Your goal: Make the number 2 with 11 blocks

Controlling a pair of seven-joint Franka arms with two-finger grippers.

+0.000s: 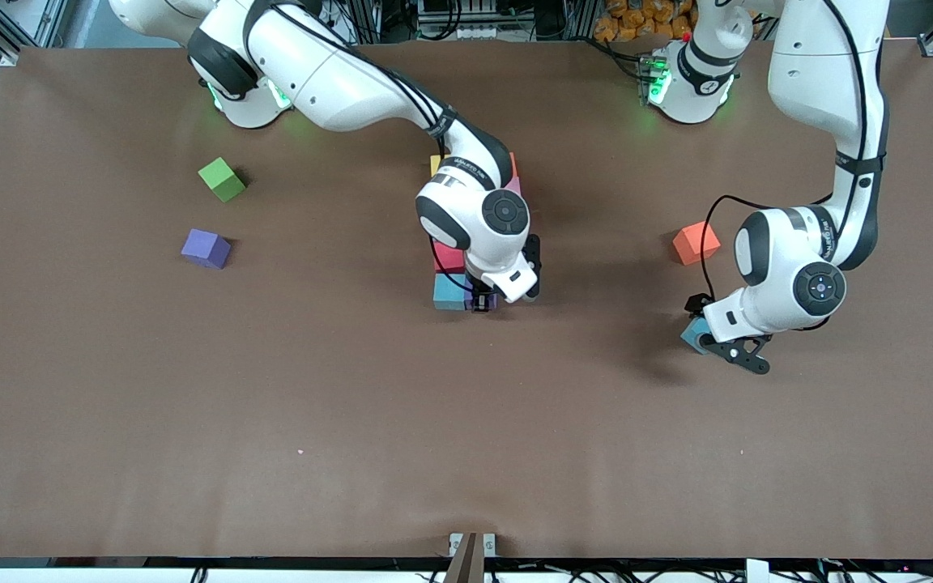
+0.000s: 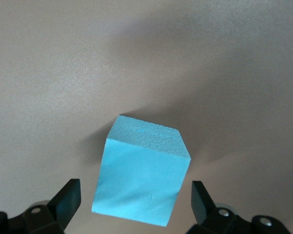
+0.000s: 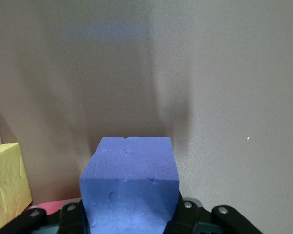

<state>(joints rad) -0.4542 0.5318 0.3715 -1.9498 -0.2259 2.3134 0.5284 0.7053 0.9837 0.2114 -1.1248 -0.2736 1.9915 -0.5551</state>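
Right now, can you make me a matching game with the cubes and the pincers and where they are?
Things:
1. green cube
2. orange cube
3. right pincer
4. left pincer

Places or states:
A. open around a light blue cube
B. shut on a purple cube
C. toward the right arm's end of the table
D. toward the left arm's end of the table

Pairs: 1-C, 2-D, 3-B, 4-A.
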